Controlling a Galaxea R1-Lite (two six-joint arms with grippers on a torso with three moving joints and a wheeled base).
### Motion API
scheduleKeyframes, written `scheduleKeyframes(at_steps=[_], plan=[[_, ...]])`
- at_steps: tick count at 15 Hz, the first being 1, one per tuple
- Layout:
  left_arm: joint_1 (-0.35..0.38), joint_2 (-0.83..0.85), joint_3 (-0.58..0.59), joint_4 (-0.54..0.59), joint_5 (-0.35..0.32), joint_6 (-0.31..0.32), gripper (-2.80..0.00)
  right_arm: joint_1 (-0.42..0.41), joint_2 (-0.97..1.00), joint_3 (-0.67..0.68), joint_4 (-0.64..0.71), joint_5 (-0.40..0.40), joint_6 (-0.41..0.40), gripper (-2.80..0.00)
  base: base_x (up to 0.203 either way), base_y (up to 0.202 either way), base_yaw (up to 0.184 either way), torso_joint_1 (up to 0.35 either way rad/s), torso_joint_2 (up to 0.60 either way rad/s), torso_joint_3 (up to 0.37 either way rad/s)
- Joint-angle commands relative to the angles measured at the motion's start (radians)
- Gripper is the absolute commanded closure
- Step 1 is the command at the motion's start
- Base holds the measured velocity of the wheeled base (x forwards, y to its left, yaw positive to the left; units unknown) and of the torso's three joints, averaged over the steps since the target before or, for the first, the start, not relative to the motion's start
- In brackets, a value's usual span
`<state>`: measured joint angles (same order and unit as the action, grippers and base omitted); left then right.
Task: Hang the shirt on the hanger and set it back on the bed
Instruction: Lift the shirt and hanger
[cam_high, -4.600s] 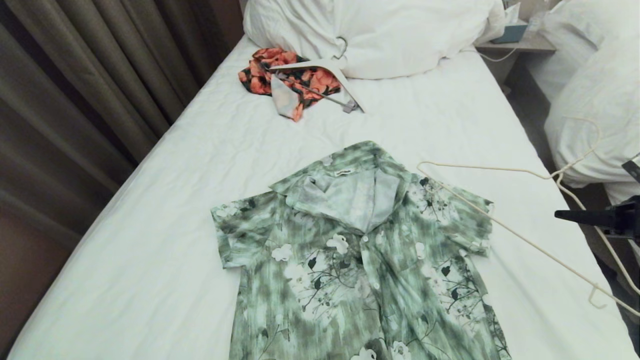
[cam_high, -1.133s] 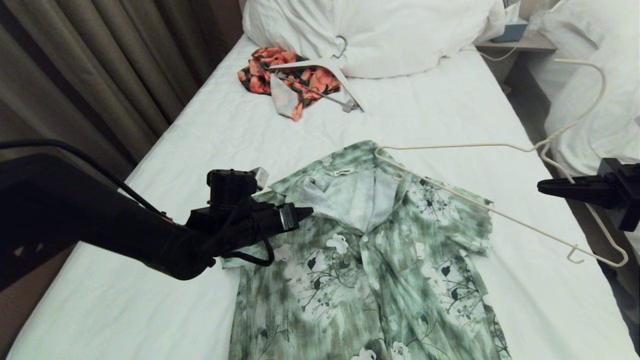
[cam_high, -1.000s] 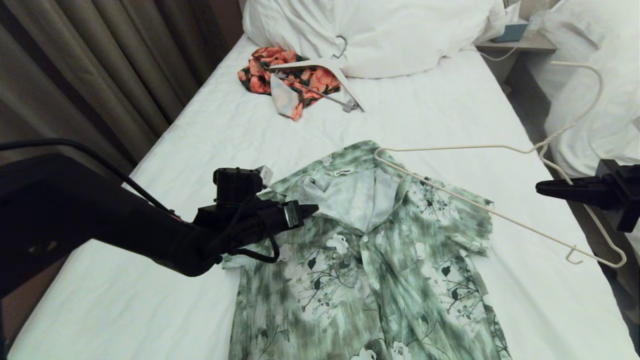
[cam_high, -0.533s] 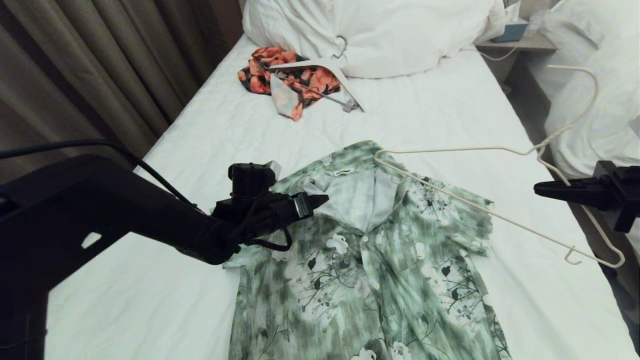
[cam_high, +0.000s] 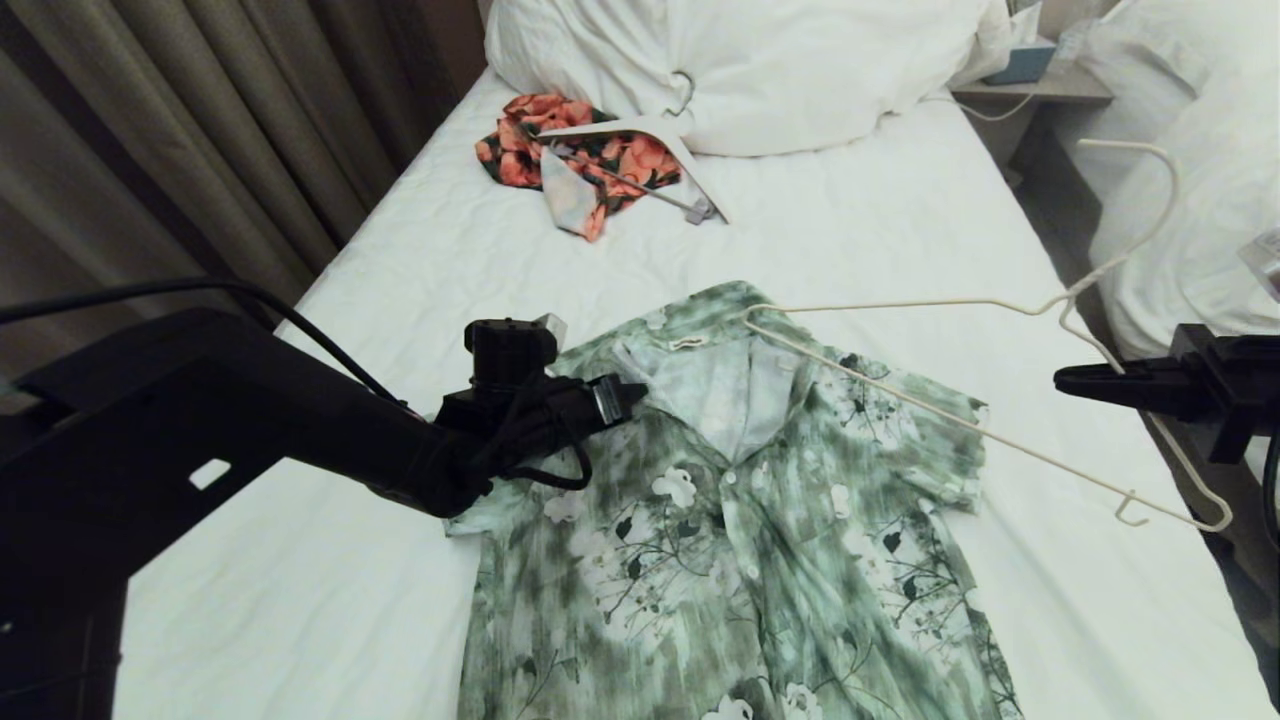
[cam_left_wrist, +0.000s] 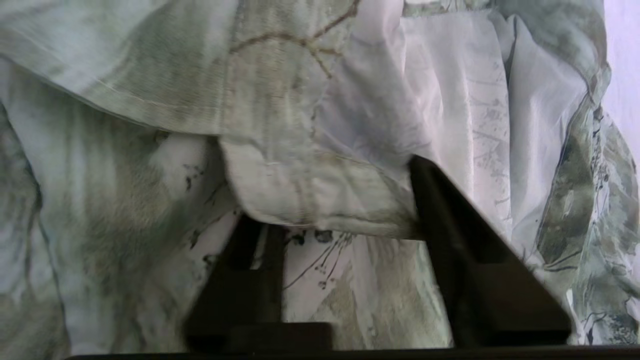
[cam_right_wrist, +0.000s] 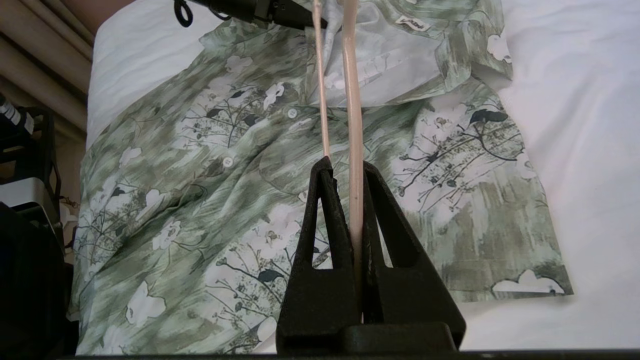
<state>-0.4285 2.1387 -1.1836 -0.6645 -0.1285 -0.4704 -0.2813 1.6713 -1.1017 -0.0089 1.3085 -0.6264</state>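
Note:
The green and white floral shirt (cam_high: 720, 520) lies flat, front up, on the bed (cam_high: 850, 220), its collar toward the pillow. My left gripper (cam_high: 625, 392) reaches in from the left, low on the collar's left flap. In the left wrist view the gripper (cam_left_wrist: 332, 200) is open, and the collar's folded edge (cam_left_wrist: 320, 200) lies across the gap between the fingers. My right gripper (cam_high: 1070, 378) is off the bed's right side, shut on the cream wire hanger (cam_high: 900, 304) near its neck. The hanger's far corner (cam_high: 750, 312) touches the collar's back. The right wrist view shows the wire (cam_right_wrist: 352, 125) pinched in the right gripper (cam_right_wrist: 345, 165).
An orange-and-black garment with a thick white clip hanger (cam_high: 600, 160) lies near the bulky duvet and pillow (cam_high: 740, 70). Curtains (cam_high: 150, 150) hang along the left. A second bed (cam_high: 1200, 200) and a nightstand (cam_high: 1040, 85) are at the right.
My left arm came in from the left and slid forward onto the collar's left flap. The right gripper carried the hanger leftward until its corner reached the collar.

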Motion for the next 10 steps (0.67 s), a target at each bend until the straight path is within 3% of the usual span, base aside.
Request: scheduleKeyframes(at_steps=[1,7,10], plan=[[0.002,-0.009,-0.002,-0.004,0.0,-0.002,0.0,0.008,0.005,0.0,0.0,0.008,-0.004,0.0,0.0,0.0,0.0,0.0,0.0,0.0],[0.0,-0.167,0.067,0.025,0.023,0.004,0.0,0.032,0.033,0.011,0.001,0.002,-0.003,0.0,0.0,0.0,0.0,0.0,0.0,0.0],[-0.021,-0.309,0.111,0.123,0.031,0.007,0.0,0.061,0.033,0.016,0.007,-0.02,-0.003,0.0,0.0,0.0,0.0,0.0,0.0,0.0]])
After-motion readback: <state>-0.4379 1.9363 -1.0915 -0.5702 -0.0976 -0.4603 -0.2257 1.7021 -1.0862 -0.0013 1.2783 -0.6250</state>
